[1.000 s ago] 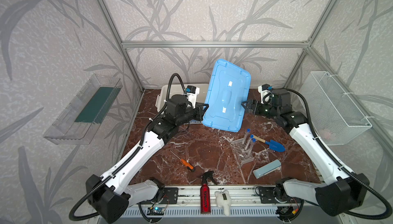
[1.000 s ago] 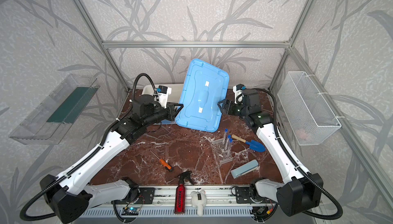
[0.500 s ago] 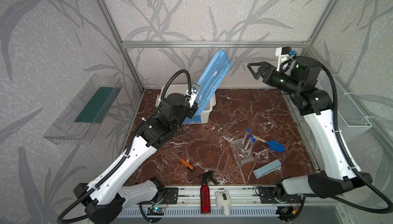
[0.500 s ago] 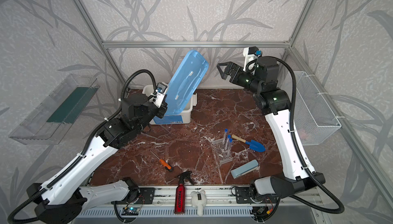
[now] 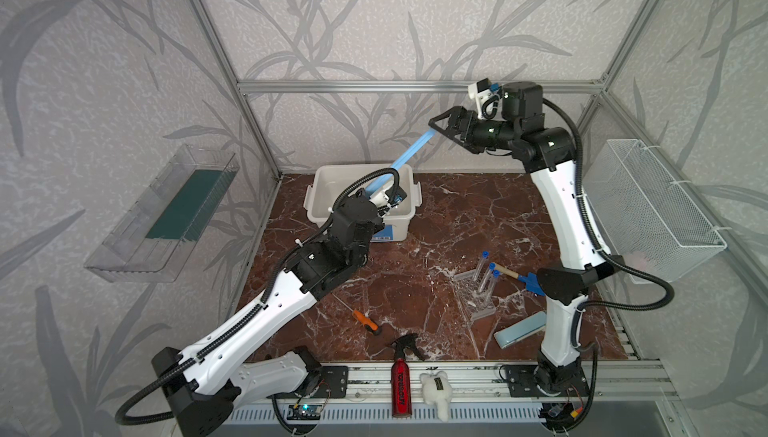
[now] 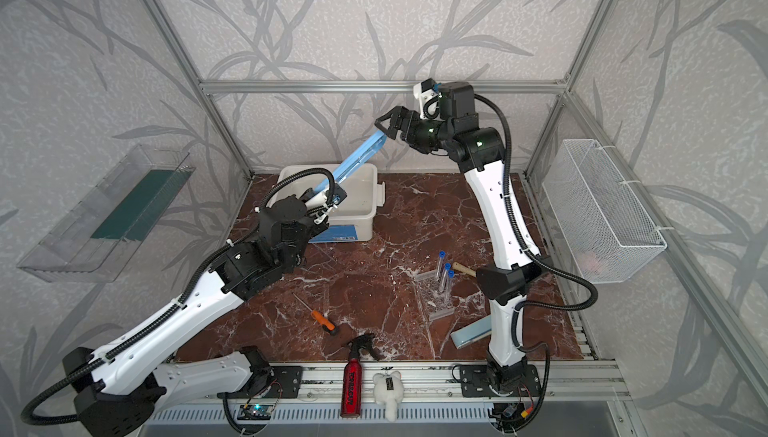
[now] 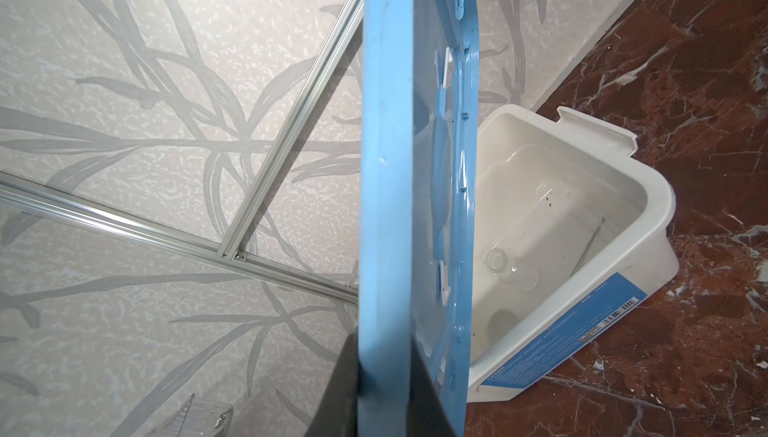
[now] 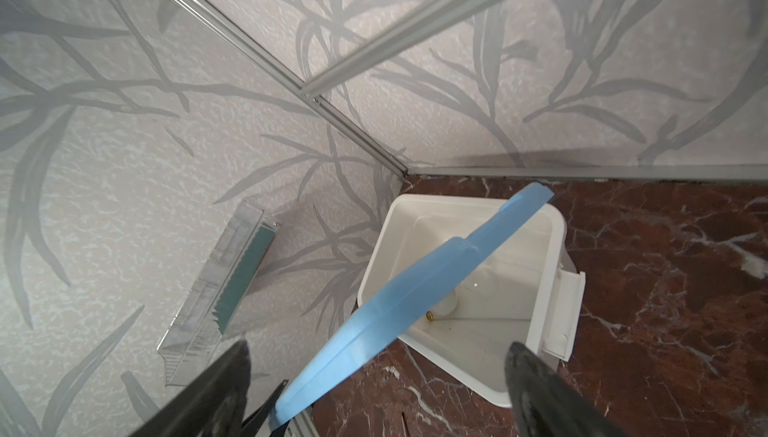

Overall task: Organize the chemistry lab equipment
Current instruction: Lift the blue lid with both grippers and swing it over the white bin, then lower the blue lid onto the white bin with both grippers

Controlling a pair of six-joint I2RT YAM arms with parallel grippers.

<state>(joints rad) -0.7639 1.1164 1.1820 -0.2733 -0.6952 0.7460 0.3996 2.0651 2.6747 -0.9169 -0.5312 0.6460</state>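
Note:
A blue lid (image 5: 409, 156) (image 6: 357, 156) stands tilted and edge-on over the white bin (image 5: 316, 181) (image 6: 370, 190). My left gripper (image 5: 387, 199) (image 7: 384, 389) is shut on the lid's lower end. My right gripper (image 5: 440, 129) (image 6: 384, 127) (image 8: 378, 356) is open, high up at the lid's upper end; the lid (image 8: 415, 289) passes between its fingers untouched. Three blue-capped tubes (image 5: 486, 277) (image 6: 444, 277) stand in the clear rack (image 5: 476, 298) at front right. In the bin (image 7: 623, 206) lie a small clear cup (image 7: 496, 258) and a thin rod (image 7: 588, 248).
An orange-handled screwdriver (image 5: 365, 322), a red spray bottle (image 5: 401, 385) and a white plush (image 5: 434, 389) lie along the front. A blue scoop (image 5: 528, 279) and a pale blue block (image 5: 519, 329) sit by the right arm. A wire basket (image 5: 652, 210) and a clear shelf (image 5: 166, 214) hang on the side walls.
The right gripper let go of the lid, rose high, then came back to its upper end. The left gripper carried the lid back over the bin and turned it edge-on.

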